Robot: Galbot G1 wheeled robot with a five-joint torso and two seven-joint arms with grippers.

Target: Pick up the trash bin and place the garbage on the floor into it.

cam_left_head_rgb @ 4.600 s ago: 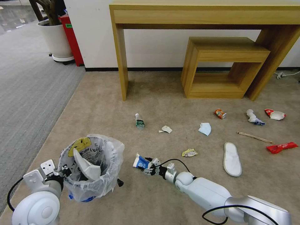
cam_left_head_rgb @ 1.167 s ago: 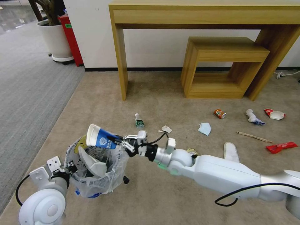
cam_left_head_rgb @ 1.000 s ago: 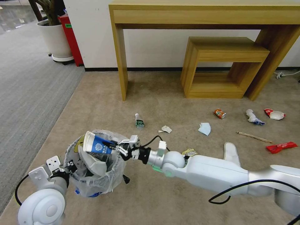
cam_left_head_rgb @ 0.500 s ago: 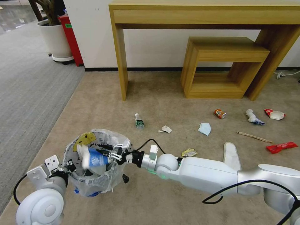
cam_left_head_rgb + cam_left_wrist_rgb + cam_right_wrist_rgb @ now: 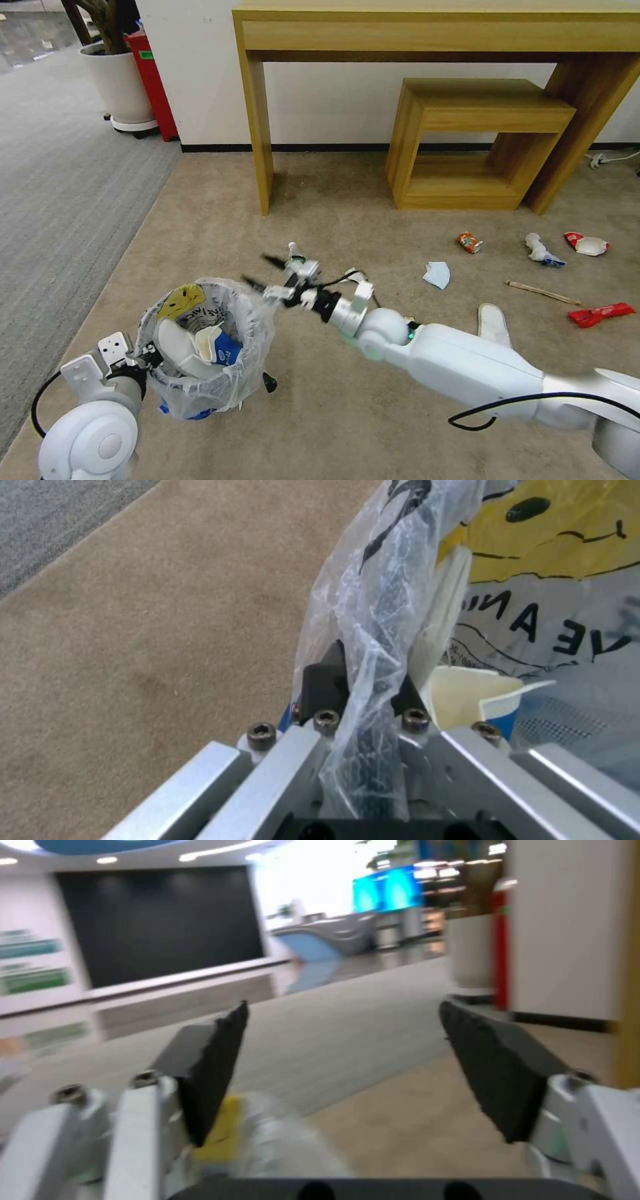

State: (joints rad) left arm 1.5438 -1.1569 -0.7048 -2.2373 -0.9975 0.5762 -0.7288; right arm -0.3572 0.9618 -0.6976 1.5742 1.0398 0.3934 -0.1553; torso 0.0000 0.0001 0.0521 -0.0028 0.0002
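**Carton in the bin, right arm clear**

The left gripper (image 5: pixel 363 715) pinches the rim of the small black, plastic-lined trash bin (image 5: pixel 200 393), keeping its mouth reachable. The blue-white carton (image 5: pixel 223 348) lies inside. The right gripper (image 5: pixel 267 273), spread and empty, hovers just beyond the bin's far right edge.

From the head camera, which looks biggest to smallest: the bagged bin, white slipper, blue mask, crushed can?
1. trash bin, though it sits nearest
2. white slipper, partly hidden by the arm
3. blue mask
4. crushed can
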